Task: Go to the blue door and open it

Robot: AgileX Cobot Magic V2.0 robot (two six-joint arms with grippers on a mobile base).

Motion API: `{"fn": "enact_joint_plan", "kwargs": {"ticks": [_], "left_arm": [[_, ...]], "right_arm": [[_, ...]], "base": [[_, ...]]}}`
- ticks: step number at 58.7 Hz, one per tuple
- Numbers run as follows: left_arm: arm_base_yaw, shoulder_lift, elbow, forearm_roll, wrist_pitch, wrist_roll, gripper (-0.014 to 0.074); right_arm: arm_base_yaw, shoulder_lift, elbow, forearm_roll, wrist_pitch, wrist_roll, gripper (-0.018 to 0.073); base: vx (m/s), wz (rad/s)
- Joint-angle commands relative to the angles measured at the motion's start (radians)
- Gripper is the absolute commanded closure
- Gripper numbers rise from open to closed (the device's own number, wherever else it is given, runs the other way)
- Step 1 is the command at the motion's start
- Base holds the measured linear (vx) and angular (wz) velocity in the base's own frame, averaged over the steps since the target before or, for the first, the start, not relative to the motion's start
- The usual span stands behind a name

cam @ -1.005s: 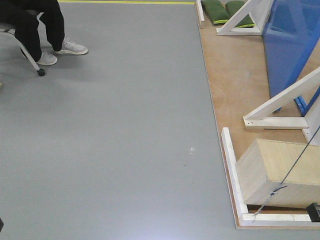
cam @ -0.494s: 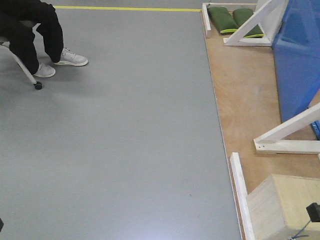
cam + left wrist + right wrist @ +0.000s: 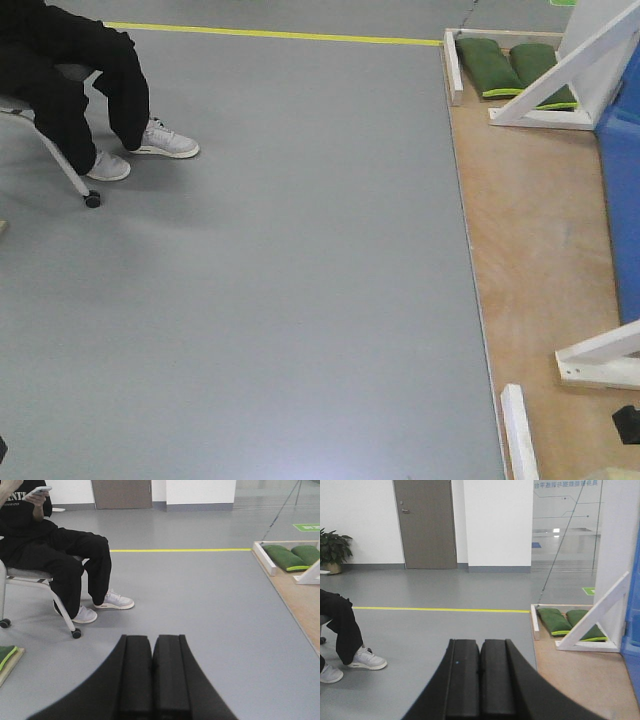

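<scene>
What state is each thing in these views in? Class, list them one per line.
Left end effector: shut, holding nothing.
Right end effector: shut, holding nothing.
Blue door: only an edge shows; open or shut, cannot tell.
Grey door: closed.
Person: seated on chair, holding phone.
</scene>
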Motion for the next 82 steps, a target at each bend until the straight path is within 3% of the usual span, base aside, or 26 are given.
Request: {"fn": "enact_joint_plan", "kwargs": {"ticks": [1,64,82], "left_arm": [[-0.007,-0.012,-0.026,-0.002,-0.085,-0.007,0.0524],[-0.007,-0.012,-0.026,-0.002,-0.085,-0.007,0.0524],[-0.007,-0.012,-0.026,-0.002,-0.085,-0.007,0.0524]], "right_arm": [[-0.006,0.016,0.002,-0.01,-0.084,-0.002,0.0547],[-0.006,0.016,0.002,-0.01,-0.084,-0.002,0.0547],[0.033,0.016,0.002,-0.01,-0.084,-0.002,0.0547]], "base": [[0.44,0.1],[0.4,-0.09],[0.26,-0.28]]}}
